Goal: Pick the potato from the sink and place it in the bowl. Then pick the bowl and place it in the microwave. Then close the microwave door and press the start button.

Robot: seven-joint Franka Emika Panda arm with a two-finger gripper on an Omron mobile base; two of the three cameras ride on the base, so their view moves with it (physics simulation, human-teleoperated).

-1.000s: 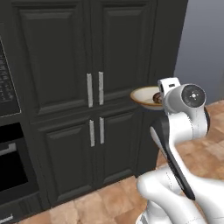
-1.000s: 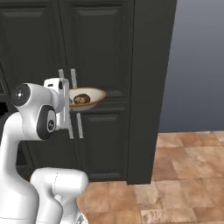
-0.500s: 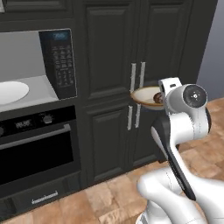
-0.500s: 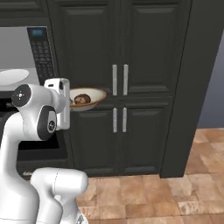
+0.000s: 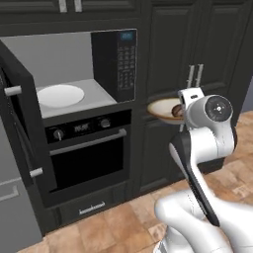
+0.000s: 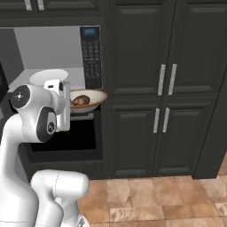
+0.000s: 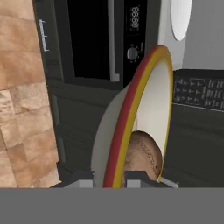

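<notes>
My gripper (image 7: 109, 181) is shut on the rim of the tan bowl (image 5: 163, 107), holding it level at chest height in front of the dark cabinets. The brown potato (image 5: 177, 112) lies inside the bowl (image 6: 91, 99), and from the other side the potato (image 6: 80, 100) sits close to the gripper (image 6: 68, 101). The hand view looks along the bowl's rim (image 7: 131, 109) with the potato (image 7: 142, 154) just past the fingers. The microwave (image 5: 69, 59) stands open to the bowl's left, its keypad (image 5: 122, 63) beside the bowl. The microwave door (image 5: 17, 123) is swung out at far left. The sink is out of view.
A white turntable plate (image 5: 60, 95) lies on the microwave floor. Below it is a black oven (image 5: 86, 150) with knobs and a bar handle. Tall dark cabinet doors (image 6: 164, 88) fill the right side. A tiled floor (image 6: 146, 199) runs in front.
The whole picture has shifted, so the camera has moved: cabinets slid right and the open microwave and oven came into view. The bowl with the potato stays gripped.
</notes>
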